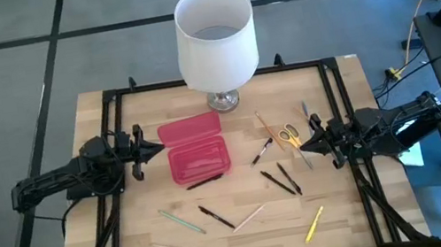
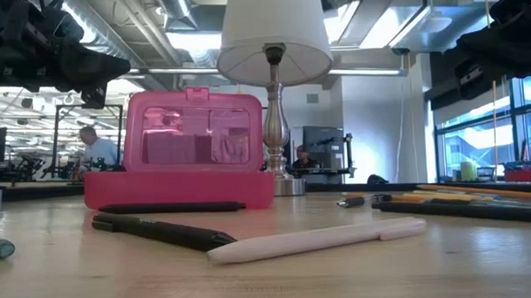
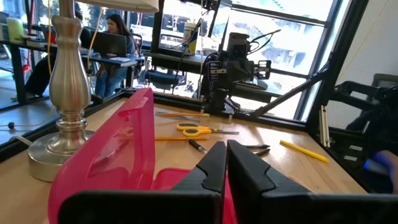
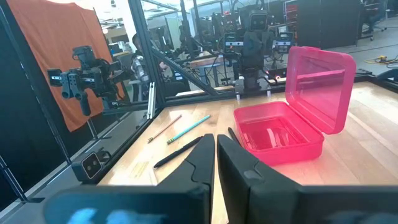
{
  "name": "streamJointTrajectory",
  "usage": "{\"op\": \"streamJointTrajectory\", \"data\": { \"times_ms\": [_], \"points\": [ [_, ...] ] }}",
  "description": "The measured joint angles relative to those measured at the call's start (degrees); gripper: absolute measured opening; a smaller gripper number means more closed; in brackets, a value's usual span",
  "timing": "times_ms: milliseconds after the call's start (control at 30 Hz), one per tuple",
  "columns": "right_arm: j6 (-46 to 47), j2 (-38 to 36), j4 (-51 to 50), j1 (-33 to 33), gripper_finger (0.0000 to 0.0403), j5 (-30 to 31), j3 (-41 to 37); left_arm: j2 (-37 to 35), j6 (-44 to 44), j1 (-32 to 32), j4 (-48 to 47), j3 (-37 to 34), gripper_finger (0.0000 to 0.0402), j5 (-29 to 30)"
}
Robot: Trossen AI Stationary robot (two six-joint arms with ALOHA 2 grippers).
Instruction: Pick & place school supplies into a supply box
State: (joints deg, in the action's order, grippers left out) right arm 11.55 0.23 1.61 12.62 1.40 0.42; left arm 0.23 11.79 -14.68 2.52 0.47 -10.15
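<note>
The pink supply box (image 1: 200, 159) lies on the table's middle with its lid (image 1: 189, 129) open and standing up toward the far side. A black pen (image 1: 204, 181) lies against its near wall. The other school supplies lie scattered flat on the wood: a green pencil (image 1: 181, 221), black pens (image 1: 216, 217) (image 1: 282, 180), a pale pen (image 1: 248, 218), a yellow pen (image 1: 314, 224), an orange pencil (image 1: 268, 126) and yellow-handled scissors (image 1: 289, 134). My left gripper (image 1: 157, 149) hovers shut, left of the box. My right gripper (image 1: 304, 147) hovers shut at the right, beside the scissors.
A lamp with a big white shade (image 1: 215, 39) stands on its metal foot (image 1: 223, 101) just beyond the box's lid. A black frame (image 1: 108, 97) runs along the table's sides. Bare wood lies near the front edge, between the pens.
</note>
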Motion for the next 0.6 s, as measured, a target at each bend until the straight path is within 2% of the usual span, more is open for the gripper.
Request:
{"op": "streamJointTrajectory", "data": {
  "times_ms": [600],
  "points": [
    [0.00, 0.00, 0.00, -0.02, 0.0023, -0.01, 0.01, 0.00, -0.02, 0.02, 0.02, 0.00, 0.0009, 0.02]
  ]
}}
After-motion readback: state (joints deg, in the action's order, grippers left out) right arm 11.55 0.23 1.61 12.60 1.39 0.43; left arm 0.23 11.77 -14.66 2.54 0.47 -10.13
